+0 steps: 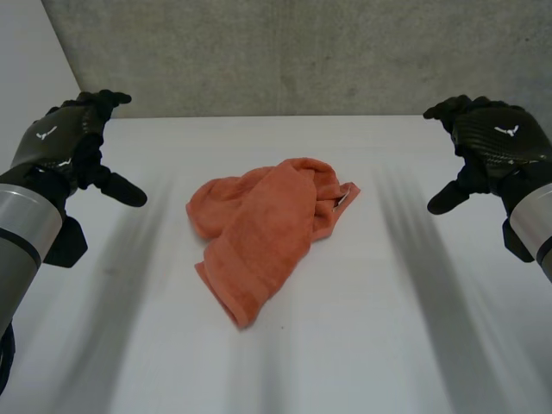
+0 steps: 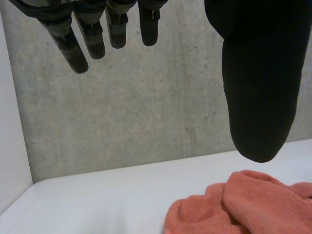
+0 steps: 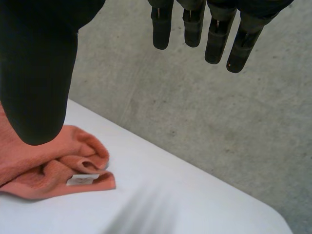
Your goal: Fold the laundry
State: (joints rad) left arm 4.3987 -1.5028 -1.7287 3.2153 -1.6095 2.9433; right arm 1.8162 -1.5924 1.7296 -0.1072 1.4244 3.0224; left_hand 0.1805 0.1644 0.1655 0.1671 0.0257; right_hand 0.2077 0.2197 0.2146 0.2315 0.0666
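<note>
Left hand point(image 1: 69, 142) at frame's left edge and right hand point(image 1: 492, 147) at right edge: fingers spread, empty. Orange towel point(image 1: 263, 228) crumpled mid-frame on table point(image 1: 414, 328). Risk: gripping bunched layers, not corners, would tangle it.

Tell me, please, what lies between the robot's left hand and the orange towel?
Nothing but bare white table: the head view shows that stretch between the open left hand and the crumpled orange towel with no object on it.
</note>
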